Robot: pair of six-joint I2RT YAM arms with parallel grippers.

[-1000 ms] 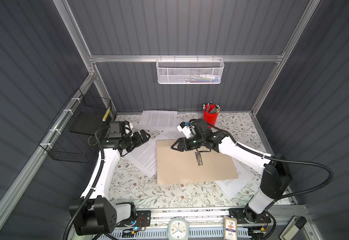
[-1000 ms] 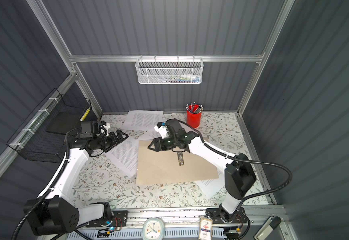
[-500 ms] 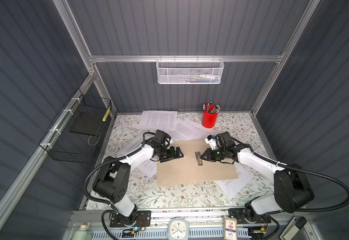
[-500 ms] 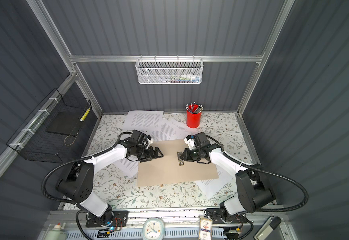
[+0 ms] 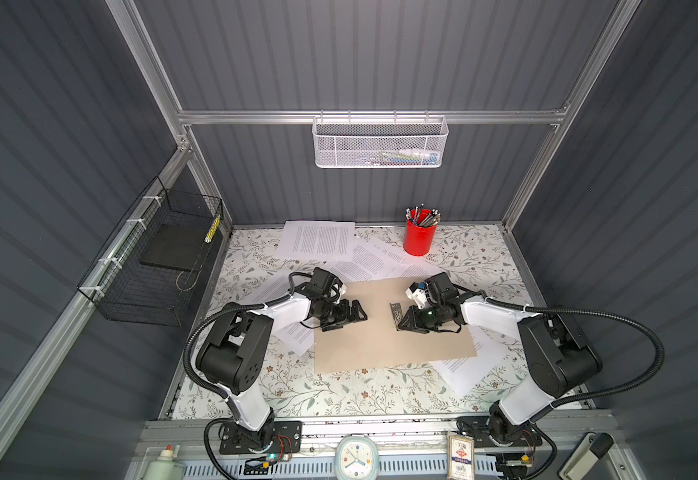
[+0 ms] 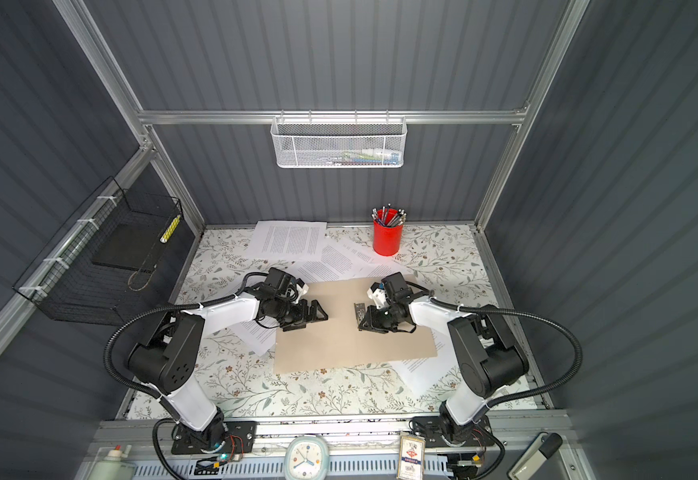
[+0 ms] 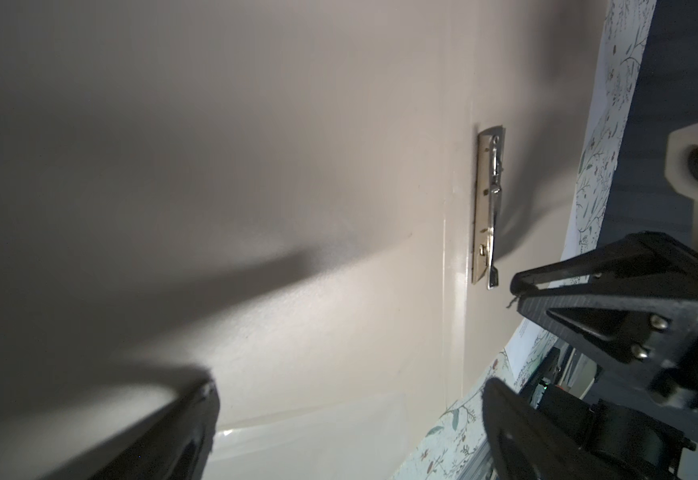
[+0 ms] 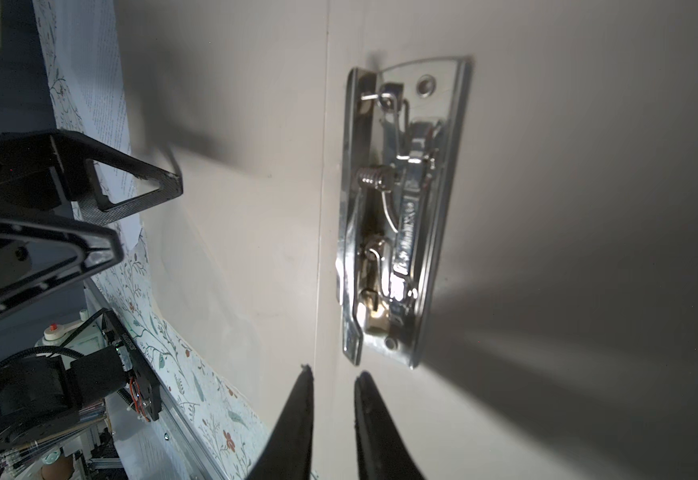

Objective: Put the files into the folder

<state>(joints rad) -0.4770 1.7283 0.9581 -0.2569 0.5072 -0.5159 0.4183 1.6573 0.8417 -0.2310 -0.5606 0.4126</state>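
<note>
Your folder (image 5: 380, 345) lies open and flat in the middle of the table (image 5: 339, 392), tan card face up, between the two arms. Its metal clip (image 8: 397, 208) sits just beside the centre crease, on the half nearer the right arm. Your left claw (image 5: 351, 316) is over the other half of the card with its fingers (image 7: 198, 419) spread wide and nothing between them; whether the tips press on the card cannot be told. Your right claw (image 8: 334, 372) points at one end of the clip and stops just short of it. Its two fingers are drawn close, with only a narrow slit of card showing between them, and they grip nothing. The files (image 5: 318, 241) are all outside the folder. One sheet lies at the back of the table, and others overlap near the red cup of pens (image 5: 420, 241). One sheet pokes out from under the folder's left edge, and more show from under its front right corner. No sheet lies on the open card.
</note>
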